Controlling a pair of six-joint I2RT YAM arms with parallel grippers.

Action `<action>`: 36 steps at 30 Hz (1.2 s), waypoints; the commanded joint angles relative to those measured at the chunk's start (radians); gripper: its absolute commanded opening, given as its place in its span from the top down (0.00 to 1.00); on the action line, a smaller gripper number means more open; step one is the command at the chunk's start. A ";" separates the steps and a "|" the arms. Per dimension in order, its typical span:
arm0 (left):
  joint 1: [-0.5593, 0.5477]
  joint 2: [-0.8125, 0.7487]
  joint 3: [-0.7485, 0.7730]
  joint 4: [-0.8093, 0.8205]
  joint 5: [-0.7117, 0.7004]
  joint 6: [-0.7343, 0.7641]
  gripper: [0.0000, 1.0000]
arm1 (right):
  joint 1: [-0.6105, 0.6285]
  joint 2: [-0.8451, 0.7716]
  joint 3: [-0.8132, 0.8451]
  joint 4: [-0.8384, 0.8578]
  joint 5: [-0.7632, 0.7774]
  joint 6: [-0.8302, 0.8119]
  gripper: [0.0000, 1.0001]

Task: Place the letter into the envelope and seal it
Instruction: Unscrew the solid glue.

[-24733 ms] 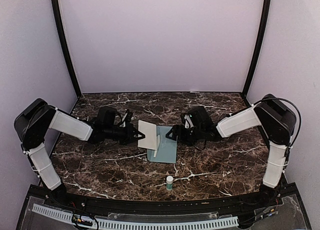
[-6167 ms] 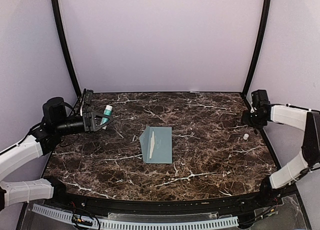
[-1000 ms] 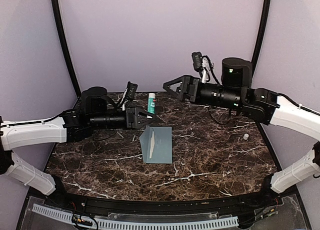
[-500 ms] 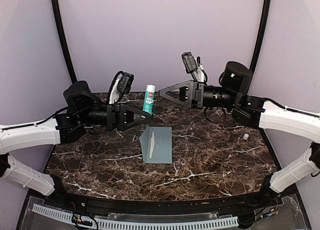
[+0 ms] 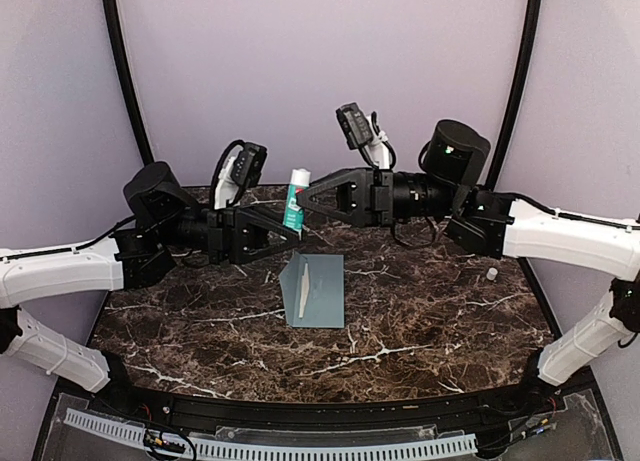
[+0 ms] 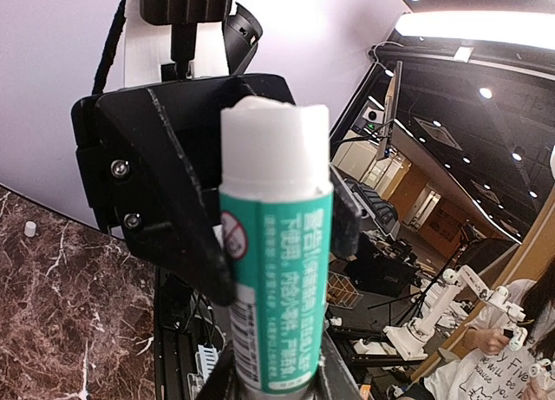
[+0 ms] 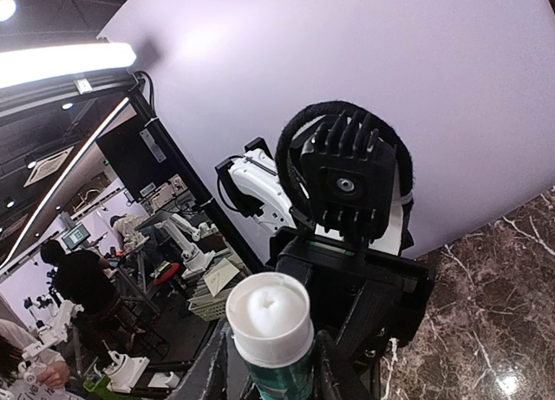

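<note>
The pale teal envelope (image 5: 326,291) lies flat mid-table, with a white folded edge of the letter (image 5: 303,289) on its left part. My left gripper (image 5: 289,227) is shut on the lower end of the uncapped teal-and-white glue stick (image 5: 297,178) and holds it upright high above the table. My right gripper (image 5: 303,197) has come in from the right, and its jaws stand on either side of the stick's upper body with a slim gap on one side. The stick fills the left wrist view (image 6: 277,270). Its white glue tip shows in the right wrist view (image 7: 270,313).
The small white cap (image 5: 492,274) lies on the marble table (image 5: 420,321) near its right edge, and it also shows in the left wrist view (image 6: 30,229). Purple walls with black corner posts (image 5: 130,91) enclose the back and sides.
My left gripper raised the glue stick and has held it upright for the last half second. My right gripper moved left until its jaws bracket the stick. The envelope has not moved.
</note>
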 commanded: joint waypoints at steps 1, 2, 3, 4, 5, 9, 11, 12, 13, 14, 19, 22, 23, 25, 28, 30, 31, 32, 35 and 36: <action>-0.003 -0.001 0.015 0.045 0.013 -0.011 1.00 | 0.023 0.013 -0.001 0.129 -0.027 0.048 0.71; -0.004 -0.003 0.014 0.044 0.010 -0.011 1.00 | 0.027 0.016 -0.002 0.134 -0.026 0.051 0.71; -0.006 -0.005 0.010 0.044 0.009 -0.012 1.00 | 0.029 0.019 -0.003 0.135 -0.025 0.053 0.72; -0.009 -0.010 0.006 0.041 0.007 -0.012 1.00 | 0.031 0.022 0.000 0.133 -0.025 0.053 0.74; -0.010 -0.013 0.004 0.039 0.004 -0.010 1.00 | 0.032 0.026 0.003 0.130 -0.025 0.052 0.75; -0.011 -0.029 -0.006 0.021 -0.011 -0.003 1.00 | 0.037 0.032 0.014 0.127 -0.026 0.047 0.79; -0.011 -0.026 -0.003 0.006 -0.014 0.003 1.00 | 0.038 0.030 0.018 0.109 -0.010 0.035 0.83; -0.012 -0.025 0.001 0.004 -0.016 0.006 1.00 | 0.037 0.028 0.018 0.101 -0.001 0.027 0.85; -0.012 -0.027 0.003 -0.002 -0.023 0.011 1.00 | 0.039 0.026 0.018 0.090 0.009 0.020 0.87; -0.012 -0.029 0.006 -0.009 -0.030 0.023 1.00 | 0.038 0.024 0.017 0.081 0.019 0.014 0.89; -0.010 -0.059 0.022 -0.170 -0.189 0.114 1.00 | 0.039 -0.001 0.009 0.013 0.105 -0.035 0.93; -0.010 -0.066 0.038 -0.271 -0.284 0.174 1.00 | 0.039 -0.014 0.009 -0.057 0.179 -0.073 0.96; -0.008 -0.067 0.039 -0.306 -0.329 0.180 1.00 | 0.039 -0.016 0.012 -0.082 0.204 -0.084 0.97; -0.007 -0.067 0.043 -0.352 -0.382 0.195 1.00 | 0.039 -0.014 0.024 -0.140 0.255 -0.108 0.98; -0.005 -0.061 0.051 -0.401 -0.446 0.214 1.00 | 0.039 -0.005 0.039 -0.204 0.330 -0.127 0.99; -0.006 -0.055 0.061 -0.444 -0.478 0.223 1.00 | 0.041 0.008 0.051 -0.238 0.373 -0.133 1.00; -0.005 -0.053 0.066 -0.456 -0.490 0.226 1.00 | 0.041 0.016 0.058 -0.258 0.396 -0.135 1.00; -0.005 -0.047 0.069 -0.484 -0.521 0.231 1.00 | 0.041 0.027 0.069 -0.279 0.424 -0.136 1.00; -0.005 -0.035 0.089 -0.544 -0.588 0.238 1.00 | 0.051 0.066 0.127 -0.370 0.520 -0.134 1.00; -0.005 -0.030 0.092 -0.566 -0.616 0.238 1.00 | 0.058 0.079 0.144 -0.400 0.554 -0.135 1.00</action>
